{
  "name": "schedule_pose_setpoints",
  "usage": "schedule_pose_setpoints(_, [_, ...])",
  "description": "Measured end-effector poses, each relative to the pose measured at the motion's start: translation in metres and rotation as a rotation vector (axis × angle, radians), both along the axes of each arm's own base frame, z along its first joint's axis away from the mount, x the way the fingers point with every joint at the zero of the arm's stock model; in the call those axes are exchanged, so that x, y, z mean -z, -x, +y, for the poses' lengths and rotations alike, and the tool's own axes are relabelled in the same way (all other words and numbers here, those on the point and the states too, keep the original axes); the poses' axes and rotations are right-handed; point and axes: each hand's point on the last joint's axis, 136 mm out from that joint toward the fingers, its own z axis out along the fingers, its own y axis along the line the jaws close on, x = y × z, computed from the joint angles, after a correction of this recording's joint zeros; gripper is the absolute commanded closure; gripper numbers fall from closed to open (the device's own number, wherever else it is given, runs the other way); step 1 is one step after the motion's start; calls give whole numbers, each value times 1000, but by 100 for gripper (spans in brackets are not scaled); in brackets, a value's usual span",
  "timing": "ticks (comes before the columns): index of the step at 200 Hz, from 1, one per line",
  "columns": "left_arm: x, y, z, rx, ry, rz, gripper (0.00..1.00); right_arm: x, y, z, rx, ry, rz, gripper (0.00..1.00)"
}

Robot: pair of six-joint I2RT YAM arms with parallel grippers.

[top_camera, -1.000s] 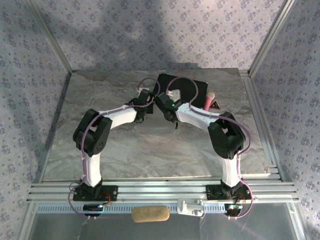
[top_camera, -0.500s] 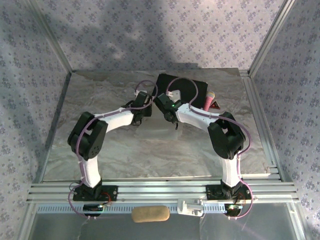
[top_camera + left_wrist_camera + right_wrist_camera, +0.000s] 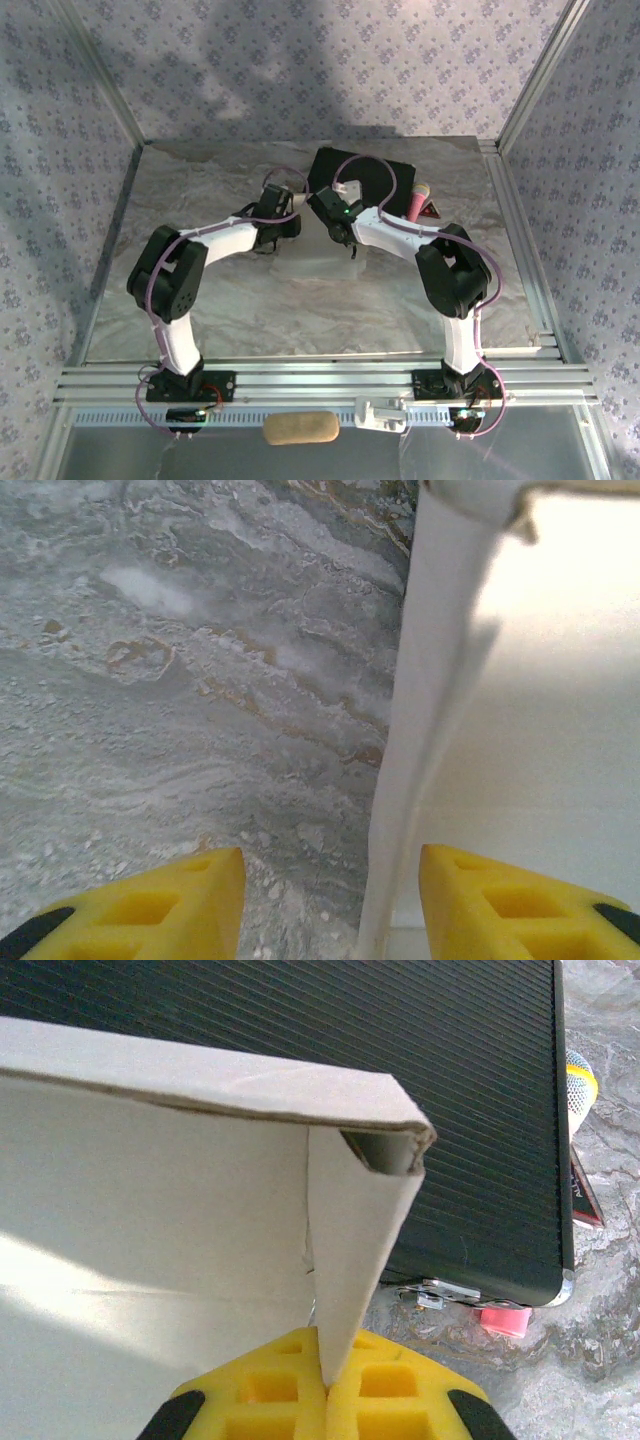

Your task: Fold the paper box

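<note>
We see the two arms meet over the middle of the grey, marble-patterned counter (image 3: 150, 680), where the white, thin-cardboard paper box (image 3: 150, 1210) stands partly raised. It sits just on the near side of a black, ribbed, rectangular hard case (image 3: 375, 180) that lies toward the counter's far edge. The right claw (image 3: 325, 1385) is pinched tight on the paper box, its yellow pads (image 3: 270, 1390) pressed together on the lower edge of an upright side wall at a folded corner, with the box's pale floor spreading to the left of that wall. The left claw (image 3: 335, 890) stands moderately wide and holds nothing. Another thin upright wall of the paper box rises between its yellow fingers (image 3: 180, 905), close to the right-hand one, while bare counter shows beside the left-hand one. Whether that wall touches the finger we cannot tell. A pink, cylinder-shaped object with a pale rounded tip (image 3: 418, 203) rests just beside the case's right end.
</note>
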Motion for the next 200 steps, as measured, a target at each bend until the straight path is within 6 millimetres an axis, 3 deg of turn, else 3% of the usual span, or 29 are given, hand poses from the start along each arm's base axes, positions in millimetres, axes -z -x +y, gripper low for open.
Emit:
schedule_pose_setpoints(13, [5,-3,-2,4,-8,7,62,0,0,0,0,0,0,100])
schedule_pose_setpoints(44, [2,-10,-4,-9,-27,-9,100,0,-1,2,-4,-10,0,100])
schedule_pose_setpoints(97, [0,1,-12,-42,-122,-43,100,1,5,-4,34,2,9,100])
schedule_pose_setpoints(200, [-19,15,-15,-66,-55,-18,100,-9,27,-9,171,-18,6,100])
